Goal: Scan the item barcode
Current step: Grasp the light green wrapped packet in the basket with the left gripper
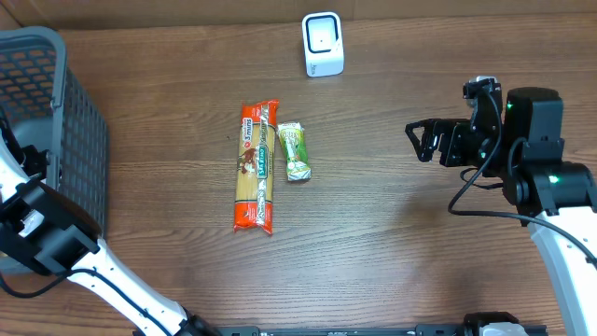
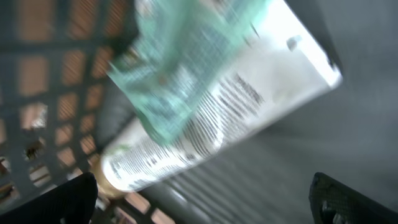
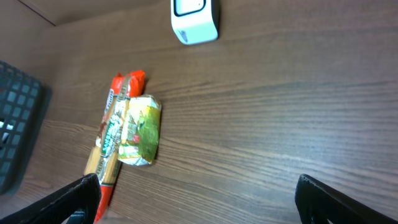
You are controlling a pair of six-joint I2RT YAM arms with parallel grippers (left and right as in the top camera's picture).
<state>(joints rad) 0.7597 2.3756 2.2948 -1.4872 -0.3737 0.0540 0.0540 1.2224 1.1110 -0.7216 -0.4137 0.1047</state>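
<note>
Left tool [image 2: 202, 198] spread wide, right tool [image 1: 419, 141] likewise spread

- The grey plastic mesh basket [image 1: 56, 103] stands at the left edge of the brown wooden table [image 1: 373, 243].
- Inside it, below my left gripper [image 2: 205, 199], a crumpled teal plastic wrapper [image 2: 180, 68] lies on a white printed tube [image 2: 236, 118].
- The long orange pasta packet [image 1: 256, 166] lies mid-surface, running front to back.
- The small green foil packet [image 1: 295, 151] lies against its right side, toward the far end.
- The white box-shaped scanner [image 1: 323, 44] stands near the far edge, behind both.
- My right gripper [image 1: 417, 141] hangs toward the right edge, well apart from the packets.
</note>
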